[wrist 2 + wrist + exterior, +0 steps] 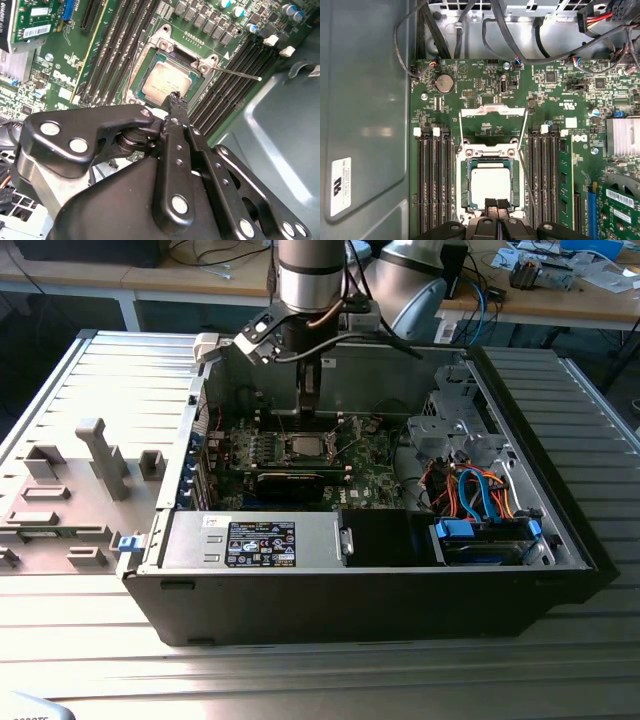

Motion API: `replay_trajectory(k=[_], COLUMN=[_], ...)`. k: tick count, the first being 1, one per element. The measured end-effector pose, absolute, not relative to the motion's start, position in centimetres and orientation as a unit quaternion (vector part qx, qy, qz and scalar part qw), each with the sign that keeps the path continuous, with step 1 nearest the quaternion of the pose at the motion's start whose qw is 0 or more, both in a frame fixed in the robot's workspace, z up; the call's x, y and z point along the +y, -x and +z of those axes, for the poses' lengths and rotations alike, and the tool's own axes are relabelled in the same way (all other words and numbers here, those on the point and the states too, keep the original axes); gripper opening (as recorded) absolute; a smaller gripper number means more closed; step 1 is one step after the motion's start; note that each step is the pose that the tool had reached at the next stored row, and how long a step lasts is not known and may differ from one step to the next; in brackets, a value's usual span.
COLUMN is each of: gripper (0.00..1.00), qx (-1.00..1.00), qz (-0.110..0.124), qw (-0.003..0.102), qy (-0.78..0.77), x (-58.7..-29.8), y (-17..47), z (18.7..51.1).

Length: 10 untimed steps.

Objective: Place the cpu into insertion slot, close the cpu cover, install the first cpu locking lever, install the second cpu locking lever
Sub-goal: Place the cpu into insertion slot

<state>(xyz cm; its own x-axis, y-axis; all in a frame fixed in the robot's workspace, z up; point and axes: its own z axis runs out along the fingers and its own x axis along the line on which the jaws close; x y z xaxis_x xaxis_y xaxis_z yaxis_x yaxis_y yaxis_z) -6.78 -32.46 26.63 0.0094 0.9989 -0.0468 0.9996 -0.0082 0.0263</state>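
Cpu (490, 185) sits within the open computer case (350, 610), on its green motherboard (480, 85), lying flat in the insertion slot (490, 151), whose cpu cover (492, 111) stands open at 1 edge. The gripper (497, 202), its 2 fingertips pinched together, hovers above the chip.

logo (66, 77) on green board (165, 22) | black label (260, 543) on grey box (190, 540), lettering too small | white sticker (340, 186) on case wall (370, 100)

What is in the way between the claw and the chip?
Nothing visible is. The shut claw hovers above the cpu, which already lies in the slot; nothing crosses between them.
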Motion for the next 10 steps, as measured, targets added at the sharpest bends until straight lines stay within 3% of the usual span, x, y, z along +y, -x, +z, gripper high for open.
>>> replay_trajectory(k=[10], gripper=[0.11], qx=[0.704], qz=[-0.007], qw=[0.026], qy=[-0.710], x=[-32.5], y=[6.8], z=[28.6])
